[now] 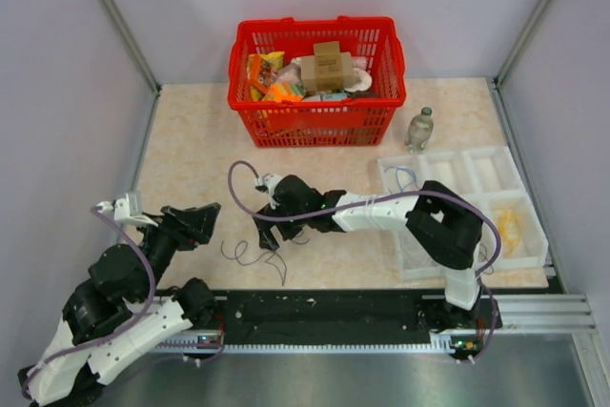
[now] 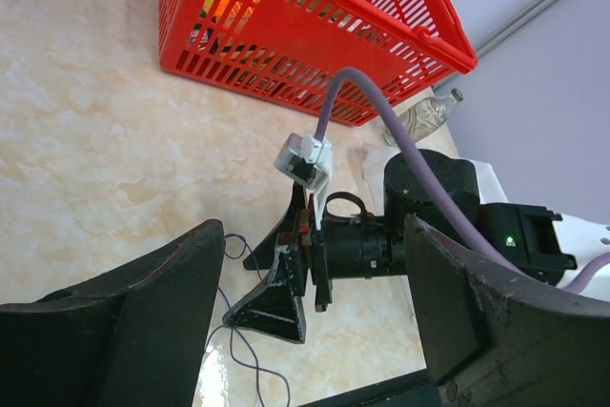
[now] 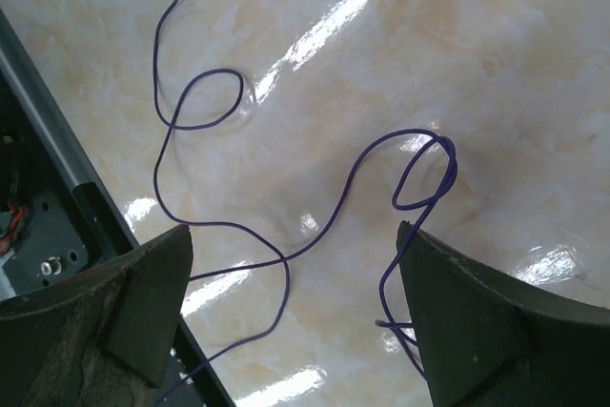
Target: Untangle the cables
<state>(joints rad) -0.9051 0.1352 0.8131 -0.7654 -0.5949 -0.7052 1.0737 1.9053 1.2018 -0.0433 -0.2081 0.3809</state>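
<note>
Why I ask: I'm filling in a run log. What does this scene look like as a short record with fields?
cable: one purple strand, looped and crossing itself, lying on the table
right gripper: open, above the cable, holding nothing
left gripper: open, empty, left of the cable
basket: red, filled, at the far side
tray: white, with compartments, on the right
bottle: between basket and tray
</note>
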